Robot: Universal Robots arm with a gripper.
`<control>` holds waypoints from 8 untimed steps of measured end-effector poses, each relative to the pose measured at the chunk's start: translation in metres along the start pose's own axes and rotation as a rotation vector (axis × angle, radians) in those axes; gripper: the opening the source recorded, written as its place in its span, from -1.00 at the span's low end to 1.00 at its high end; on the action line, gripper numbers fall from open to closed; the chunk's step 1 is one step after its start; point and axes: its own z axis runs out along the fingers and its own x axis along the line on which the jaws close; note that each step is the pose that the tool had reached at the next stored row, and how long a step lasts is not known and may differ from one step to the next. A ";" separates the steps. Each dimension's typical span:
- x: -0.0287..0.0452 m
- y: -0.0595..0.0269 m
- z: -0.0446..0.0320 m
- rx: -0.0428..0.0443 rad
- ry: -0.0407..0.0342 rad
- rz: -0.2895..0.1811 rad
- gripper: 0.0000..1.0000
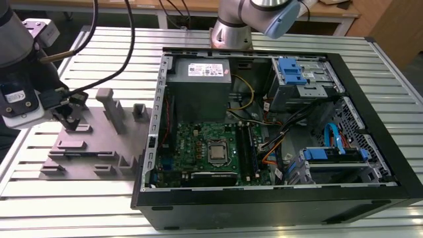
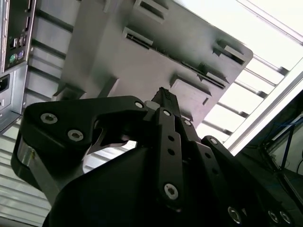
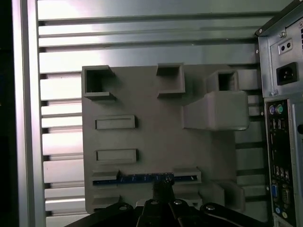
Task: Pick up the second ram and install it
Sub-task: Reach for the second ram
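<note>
**Item: the second ram** (image 3: 132, 179). A thin board seen edge-on as a blue-black strip, standing upright in two end holders of the gray tray (image 3: 142, 137). It sits in a row near the tray's front side, away from the arm.

**Carrier:** the tray lies flat on the slatted tabletop (image 1: 99, 54), toward the tabletop's edge at the exterior view's left. It is just beside the open computer case (image 1: 343, 193).

**Long axis:** runs along the tabletop slats, with one end toward the case's rear panel. Judged from the exterior view, this lies crosswise to the long black slots (image 1: 248, 148) of the green motherboard (image 1: 198, 144).

**Gripper** (image 3: 163, 185): directly above the stick, at about mid-length or a little toward the case end. The closing direction is along the board's length.

**Fingers:** drawn close together, with the tips (image 2: 163, 94) above the stick's upper edge. They break the blue strip in the first wrist view, but they do not pinch the board.

**Status:** the stick is not yet lifted, as both ends are seated in the holders. The motherboard slots are well apart from it, inside the case
</note>
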 end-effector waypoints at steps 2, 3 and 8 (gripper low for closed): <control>0.0001 -0.0029 0.0025 -0.0001 -0.0001 0.000 -0.79; 0.0001 -0.0044 0.0036 -0.0001 0.0000 0.000 -0.79; 0.0001 -0.0119 0.0093 0.0000 0.0000 0.000 -0.79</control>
